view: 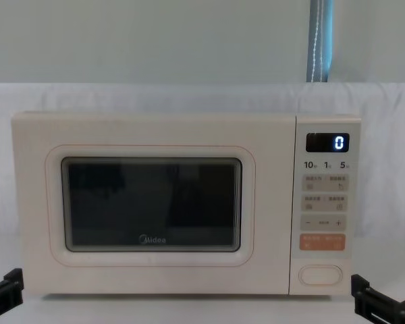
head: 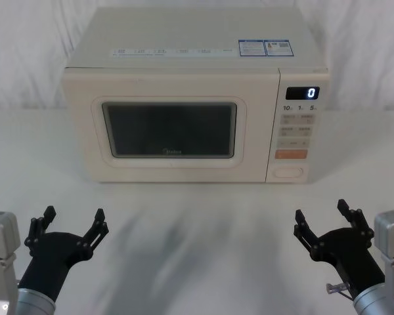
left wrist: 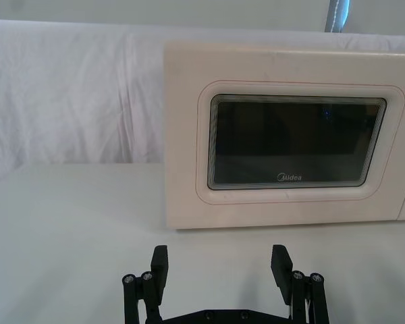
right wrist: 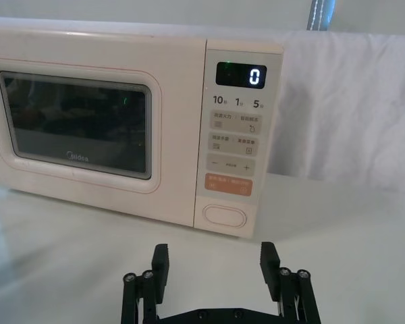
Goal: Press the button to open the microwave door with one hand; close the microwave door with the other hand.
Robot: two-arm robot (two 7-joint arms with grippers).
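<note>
Microwave [head: 184,59] sits at the far centre of the white bench [head: 197,230], front face square to the robot, long axis running left-right.

Door [head: 169,128] takes up the left and middle of the front, shut flush with the body. Dark window wider than tall, Midea logo [view: 152,239] at its bottom edge.

Control panel [head: 297,128] is the narrow strip on the right. Display [head: 303,93] reads 0. Small keys below it, then the orange key [head: 291,154], then the button [head: 289,172] at the bottom of the panel. Button is a cream oval, long axis horizontal, facing the robot.

Left end effector [head: 72,223] hangs over the near-left of the bench, well apart from the microwave, pointing away from the robot toward it. Fingers [left wrist: 160,264] spread wide, nothing between them. In its wrist view the door is straight ahead.

Right end effector [head: 325,216] hangs over the near-right of the bench, also well short of the microwave, pointing the same way. Fingers [right wrist: 160,262] wide apart, holding nothing. In its wrist view the button lies ahead in line with the gap between the fingers, no contact.

Chest view: black finger ends at the lower left [view: 5,283] and lower right [view: 385,300] corners, both nearer than the microwave front.
</note>
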